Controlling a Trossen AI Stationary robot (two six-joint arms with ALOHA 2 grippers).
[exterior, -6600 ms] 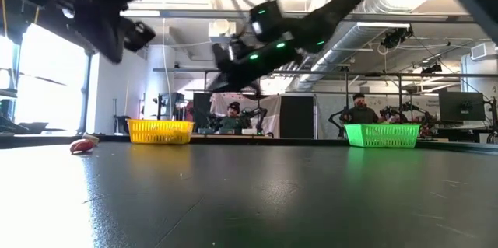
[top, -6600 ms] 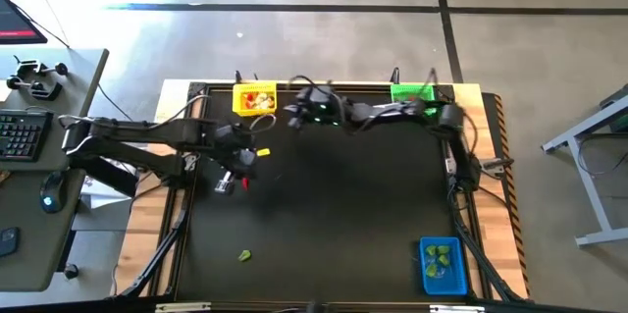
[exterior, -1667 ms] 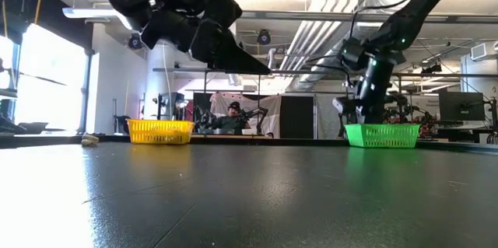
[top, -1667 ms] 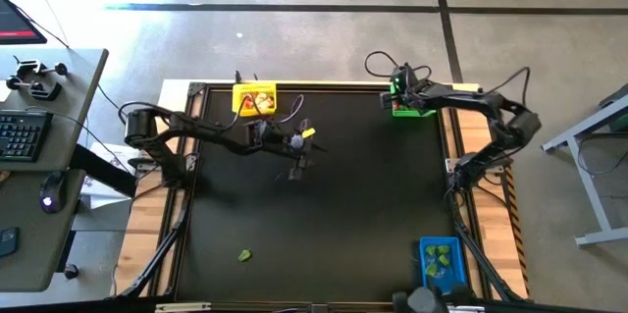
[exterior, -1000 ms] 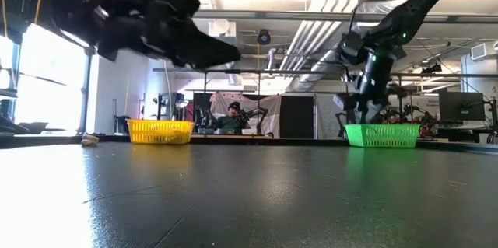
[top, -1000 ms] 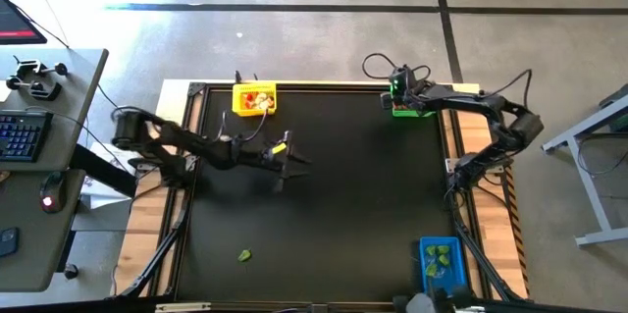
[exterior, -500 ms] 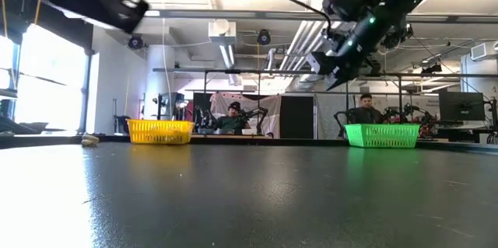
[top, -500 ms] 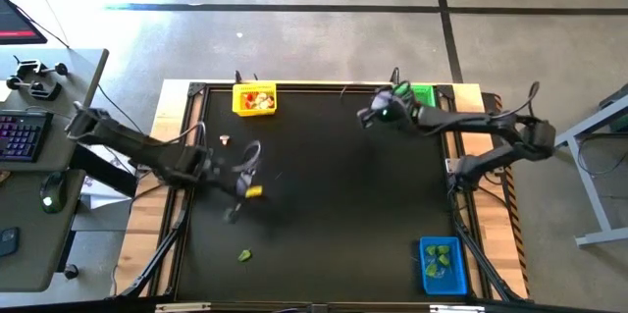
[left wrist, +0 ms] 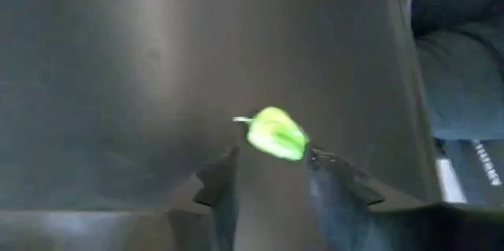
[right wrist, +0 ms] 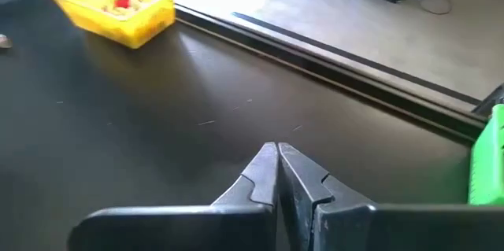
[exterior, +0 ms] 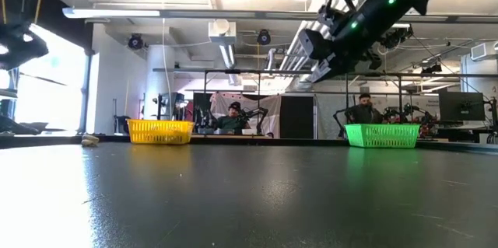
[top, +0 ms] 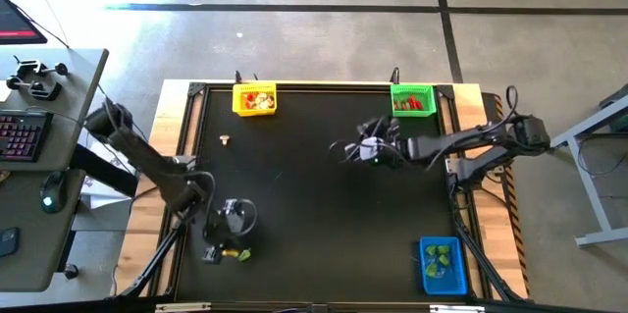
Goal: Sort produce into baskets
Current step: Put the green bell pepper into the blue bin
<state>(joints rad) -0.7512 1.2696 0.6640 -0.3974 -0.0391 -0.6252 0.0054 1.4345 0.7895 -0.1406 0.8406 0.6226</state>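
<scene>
While the left gripper [left wrist: 268, 174] is held spread around the green chunk [left wrist: 276, 134], nothing is gripped. If it is closed off-centre, the chunk could be flicked away. The right gripper [right wrist: 277, 174] is pressed closed, empty.

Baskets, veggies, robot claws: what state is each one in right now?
Yellow basket: holds cream and red pieces.
Green basket: holds red pieces.
Blue basket: holds green pieces.
Green chunk: loose on the table.
Cream piece: loose on the table.
Left gripper: open, at the green chunk.
Right gripper: shut, empty.

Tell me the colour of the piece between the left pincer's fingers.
Bright green piece; clearest in the left wrist view.
</scene>
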